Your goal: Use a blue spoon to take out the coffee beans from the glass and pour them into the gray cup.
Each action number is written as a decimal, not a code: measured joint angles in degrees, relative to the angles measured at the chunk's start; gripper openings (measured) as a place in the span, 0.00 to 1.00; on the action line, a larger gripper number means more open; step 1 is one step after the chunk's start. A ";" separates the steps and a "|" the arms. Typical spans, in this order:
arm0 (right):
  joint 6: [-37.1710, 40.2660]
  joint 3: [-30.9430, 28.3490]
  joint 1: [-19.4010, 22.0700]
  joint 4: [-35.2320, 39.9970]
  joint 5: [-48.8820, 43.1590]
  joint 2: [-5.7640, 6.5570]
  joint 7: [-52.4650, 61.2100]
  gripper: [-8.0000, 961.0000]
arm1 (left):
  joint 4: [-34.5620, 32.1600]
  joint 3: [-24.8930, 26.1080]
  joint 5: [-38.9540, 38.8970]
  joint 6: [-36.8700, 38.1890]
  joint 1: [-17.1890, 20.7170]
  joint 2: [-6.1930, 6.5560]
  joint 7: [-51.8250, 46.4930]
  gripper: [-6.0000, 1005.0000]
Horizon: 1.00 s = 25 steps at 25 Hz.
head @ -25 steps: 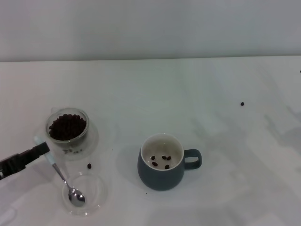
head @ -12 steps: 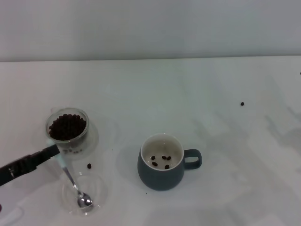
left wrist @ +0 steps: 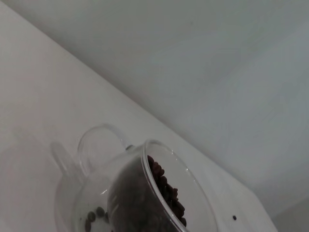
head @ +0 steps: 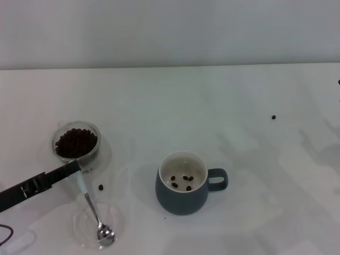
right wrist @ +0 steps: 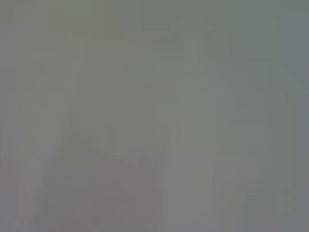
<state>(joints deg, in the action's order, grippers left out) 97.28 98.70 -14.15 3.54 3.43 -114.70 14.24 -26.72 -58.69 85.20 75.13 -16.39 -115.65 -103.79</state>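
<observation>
5 coffee beans (head: 180,181) are lying in the gray cup (head: 182,191), so I am judging the transfer as only just begun; the glass (head: 76,144) is holding a full dark heap. I am seeing the left gripper (head: 75,168) just beside the glass, pinching the pale handle end of the blue spoon (head: 94,212). Its fingers are partly open around that handle, touching nothing else I can make out. The spoon is hanging tilted, its metal bowl low over a shallow clear dish (head: 101,226) and carrying no beans.

Risks I am noting: the grip is sitting at the very tip of a thin handle, so the spoon may swivel when dug into the heap. The glass is light and may get shoved. Stray beans suggest spilling is likely.

The right gripper is out of view.
</observation>
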 joint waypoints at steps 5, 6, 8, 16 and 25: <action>0.09 0.00 -0.05 0.04 0.00 0.16 -0.13 0.76 | -0.42 0.10 -0.85 0.43 0.43 -0.05 -0.82 0.27; 0.13 0.00 -0.10 0.05 -0.01 0.21 -0.13 0.76 | -0.46 0.12 -0.88 0.63 0.44 -0.06 -0.97 0.27; 0.17 0.00 -0.18 0.06 -0.05 0.34 -0.11 0.76 | -0.47 0.16 -0.91 1.23 0.44 -0.06 -1.22 0.32; 0.30 0.00 -0.39 0.05 -0.19 0.68 0.02 0.76 | -0.52 1.48 -1.09 3.32 0.51 -0.14 -1.60 0.58; 0.80 0.00 -0.17 0.17 -0.03 0.73 0.06 0.76 | -0.57 1.55 -1.37 3.39 0.94 -0.51 -1.39 0.58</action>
<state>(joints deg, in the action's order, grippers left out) 98.08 98.70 -14.32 3.71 3.41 -113.97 14.30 -27.29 -57.14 83.83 78.52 -15.45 -116.16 -105.18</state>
